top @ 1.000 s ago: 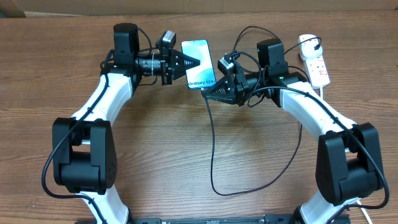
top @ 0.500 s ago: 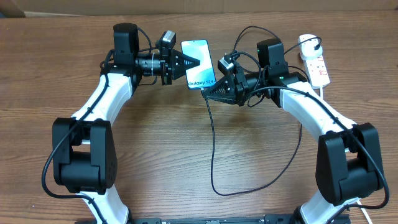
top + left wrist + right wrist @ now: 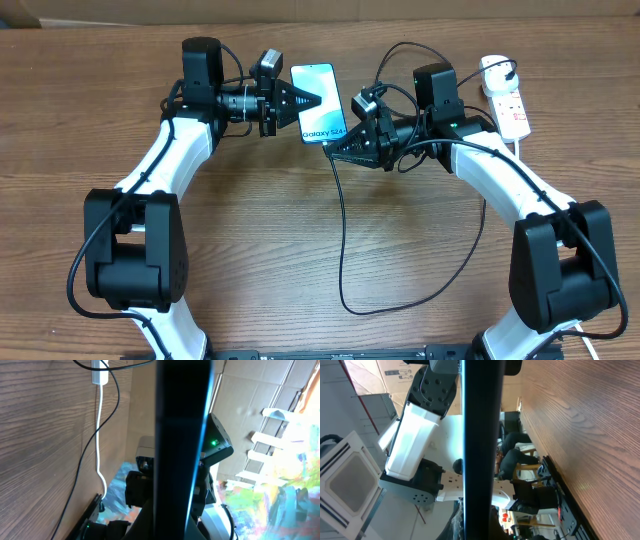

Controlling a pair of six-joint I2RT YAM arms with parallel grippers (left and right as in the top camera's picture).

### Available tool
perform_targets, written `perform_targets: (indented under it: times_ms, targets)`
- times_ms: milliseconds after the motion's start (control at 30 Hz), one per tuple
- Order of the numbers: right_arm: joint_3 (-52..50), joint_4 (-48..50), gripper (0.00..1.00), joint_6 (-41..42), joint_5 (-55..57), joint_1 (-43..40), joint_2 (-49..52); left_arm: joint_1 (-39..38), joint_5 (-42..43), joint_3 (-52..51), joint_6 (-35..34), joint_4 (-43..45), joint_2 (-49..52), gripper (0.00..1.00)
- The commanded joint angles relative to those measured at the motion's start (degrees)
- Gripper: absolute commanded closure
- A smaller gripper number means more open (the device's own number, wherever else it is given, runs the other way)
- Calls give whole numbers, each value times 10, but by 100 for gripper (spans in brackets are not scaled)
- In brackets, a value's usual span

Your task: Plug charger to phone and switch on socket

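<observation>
The phone (image 3: 320, 102), with its blue-teal screen up, is held off the table between both arms. My left gripper (image 3: 301, 103) is shut on its left edge. In the left wrist view the phone (image 3: 182, 435) is a dark edge-on bar. My right gripper (image 3: 341, 148) is shut at the phone's lower end, where the charger (image 3: 341, 230) comes out. The plug tip is hidden by the fingers. In the right wrist view the phone (image 3: 481, 435) fills the middle. The charger cable loops down over the table and back up to the right. The white socket (image 3: 511, 106) lies at the far right.
The socket's thick white cord (image 3: 98, 425) shows in the left wrist view, running along the table. Thin black camera cables arch above the right arm (image 3: 395, 48). The wooden table top (image 3: 260, 230) spreads between both arms.
</observation>
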Motion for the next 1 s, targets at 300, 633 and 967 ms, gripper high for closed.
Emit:
perform_targets:
  times_ms: [300, 633, 967]
  targets:
    - [13, 29, 96, 36, 64, -3, -7, -23, 87, 8, 18, 0, -7, 96]
    - [13, 56, 96, 69, 45, -4, -7, -24, 87, 8, 37, -3, -7, 96]
    - [13, 56, 96, 80, 60, -4, -7, -28, 87, 8, 40, -17, -7, 96]
